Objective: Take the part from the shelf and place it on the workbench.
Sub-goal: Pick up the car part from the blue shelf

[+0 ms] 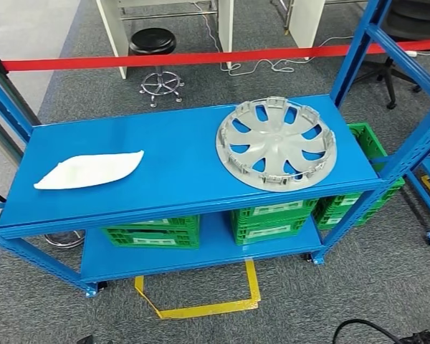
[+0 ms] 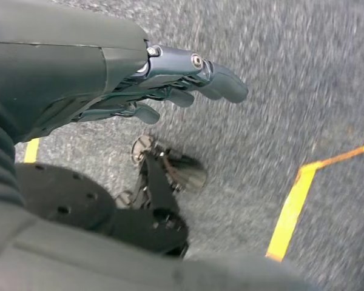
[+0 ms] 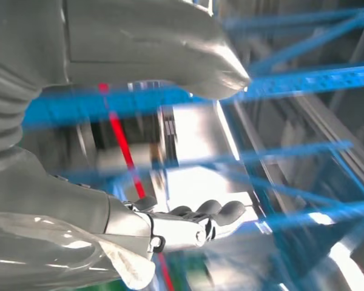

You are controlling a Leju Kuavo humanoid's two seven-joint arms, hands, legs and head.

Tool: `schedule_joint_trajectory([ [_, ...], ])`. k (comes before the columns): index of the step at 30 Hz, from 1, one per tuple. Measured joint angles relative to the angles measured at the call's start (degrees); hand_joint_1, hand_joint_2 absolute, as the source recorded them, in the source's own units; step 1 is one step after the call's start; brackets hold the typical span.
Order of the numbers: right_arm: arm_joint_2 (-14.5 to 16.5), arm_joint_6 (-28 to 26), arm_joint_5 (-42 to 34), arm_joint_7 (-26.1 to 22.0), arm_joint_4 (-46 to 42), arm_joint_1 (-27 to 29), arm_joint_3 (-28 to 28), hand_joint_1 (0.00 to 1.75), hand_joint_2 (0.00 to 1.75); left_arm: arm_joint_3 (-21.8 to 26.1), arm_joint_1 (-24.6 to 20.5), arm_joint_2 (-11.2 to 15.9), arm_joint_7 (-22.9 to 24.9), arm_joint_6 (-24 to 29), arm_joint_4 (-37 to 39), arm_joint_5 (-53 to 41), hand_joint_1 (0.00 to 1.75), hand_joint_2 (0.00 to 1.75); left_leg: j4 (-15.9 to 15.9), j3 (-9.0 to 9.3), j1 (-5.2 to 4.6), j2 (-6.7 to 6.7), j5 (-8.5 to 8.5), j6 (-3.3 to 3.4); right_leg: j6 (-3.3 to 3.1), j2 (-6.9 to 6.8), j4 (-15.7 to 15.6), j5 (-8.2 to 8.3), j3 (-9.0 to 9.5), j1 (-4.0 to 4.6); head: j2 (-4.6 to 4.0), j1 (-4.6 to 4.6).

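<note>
Silver hubcap (image 1: 276, 143), spoked with a clipped rim, lies flat at the right end of the blue shelf (image 1: 175, 168), near its front edge. Left hand (image 2: 171, 85) and right hand (image 3: 189, 221) are empty, fingers extended. Risk: the thin, flat rim offers little purchase, so a shallow grasp could slide it off the edge.

The head view looks forward and down from high up onto the blue shelf (image 1: 164, 161) and the grey floor (image 1: 375, 279) with its yellow tape (image 1: 202, 308). The left wrist view sits close behind the left hand (image 2: 171, 85), facing that same floor and tape. The right wrist view, blurred, looks past the right hand (image 3: 189, 224) at the shelf's beams.
</note>
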Motion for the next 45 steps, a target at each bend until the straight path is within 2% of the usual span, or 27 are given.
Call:
schedule_joint_trajectory([
  [3,-2.9,-9.6,5.8,0.0,-1.0,0.6,9.4,0.0,1.75,2.4,0.1,-0.2,-0.8,1.3,0.0,0.8,0.0,1.75,0.0,0.01,0.0,0.03,0.0,0.0,0.0,0.09,0.0,0.0,-0.04,0.0,0.0,0.0],
  [4,-3.7,-10.9,6.4,0.0,-1.1,0.6,12.0,0.0,1.31,3.0,0.2,-0.3,-0.8,1.5,0.0,0.8,0.0,1.75,0.0,0.04,0.0,0.03,0.0,0.0,0.0,0.05,0.0,0.0,-0.05,0.0,0.0,0.02],
  [7,-5.3,-12.8,7.7,0.0,-1.3,0.6,16.7,0.0,1.31,4.1,0.3,-0.4,-0.4,1.9,0.0,0.8,0.0,1.75,0.0,0.05,-0.01,0.01,0.0,0.0,0.0,0.0,0.0,0.0,-0.03,0.0,0.0,0.02],
  [8,-5.8,-13.7,9.0,0.0,-1.4,0.6,17.8,0.0,1.75,4.5,0.3,-0.5,0.4,2.3,0.0,0.8,0.0,1.75,0.0,0.04,-0.02,0.01,0.0,0.0,0.0,0.01,0.0,0.0,-0.03,0.0,0.0,0.02],
  [9,-6.2,-14.6,11.1,0.0,-1.5,0.6,18.7,0.0,1.75,4.8,0.3,-0.6,1.3,2.9,0.0,0.6,0.0,1.75,0.0,0.05,-0.02,0.01,0.0,0.0,0.01,0.03,0.0,0.0,-0.03,-0.01,0.0,0.02],
  [11,-6.6,-15.7,16.2,0.0,-2.0,0.8,20.1,0.0,0.87,5.4,0.3,-0.7,2.7,4.3,0.0,0.0,0.0,1.75,0.0,0.06,-0.02,0.01,0.0,0.0,0.01,0.02,0.0,0.01,-0.04,-0.02,0.0,0.01],
  [13,-7.0,-16.0,19.8,0.0,-3.1,1.6,21.0,0.0,0.0,5.9,0.5,-0.8,2.0,4.8,0.0,-0.5,0.0,1.75,0.0,0.06,-0.02,0.01,-0.01,0.0,0.01,-0.01,0.0,0.0,-0.04,-0.02,0.0,0.01],
  [19,-9.1,-16.2,19.0,0.0,-4.4,3.3,23.4,0.0,0.0,7.4,0.3,-0.8,-3.3,3.7,0.0,-1.3,0.0,1.75,0.0,0.05,-0.01,0.0,-0.01,0.0,0.01,0.03,0.0,0.0,-0.04,-0.02,0.0,0.0],
  [28,-9.8,-16.2,16.7,0.0,-2.0,3.6,24.4,0.0,0.0,8.6,0.1,-1.0,-3.7,3.8,0.0,-2.6,0.0,1.75,0.0,0.06,-0.01,0.0,0.0,0.01,0.01,0.02,0.0,0.01,-0.02,-0.02,0.0,0.01],
  [34,-10.0,-16.2,16.0,0.0,-1.1,4.5,24.6,0.0,0.0,8.7,0.1,-0.9,-2.5,5.7,0.0,-4.3,0.0,1.75,0.1,0.05,-0.03,0.0,-0.04,0.05,0.04,0.02,0.0,0.03,-0.05,-0.07,0.0,0.01],
  [39,-10.0,-16.2,15.1,0.0,-0.8,5.7,24.5,0.0,0.0,8.9,0.0,-0.6,-2.7,5.2,0.0,-6.1,0.0,1.75,0.5,-0.11,-0.27,-0.01,-0.27,0.7,0.48,0.02,-0.2,0.23,-0.04,-0.37,0.0,-0.02],
  [42,-10.0,-16.2,14.8,0.0,-1.2,5.9,24.3,0.0,0.0,9.0,-0.2,-0.6,-3.5,4.6,0.0,-6.6,0.0,1.75,-0.7,0.23,-0.29,0.08,0.47,1.47,1.14,-0.01,-0.7,0.37,0.08,-0.35,0.0,0.0],
  [44,-10.0,-16.2,15.1,0.0,-1.4,6.0,24.2,0.0,0.0,9.1,-0.4,-0.8,-3.9,4.2,0.0,-6.9,0.0,1.75,-2.3,0.79,0.08,0.24,1.41,2.15,1.43,-0.02,1.7,-1.35,-1.21,-0.25,0.0,0.27],
  [45,-10.0,-16.2,15.3,0.0,-1.5,6.0,24.2,0.0,0.0,9.1,-0.5,-0.8,-4.1,4.1,0.0,-7.1,0.0,1.75,-2.6,0.9,0.21,0.34,1.65,2.33,1.57,-0.02,4.7,-3.0,-2.76,-0.36,0.0,0.44],
])
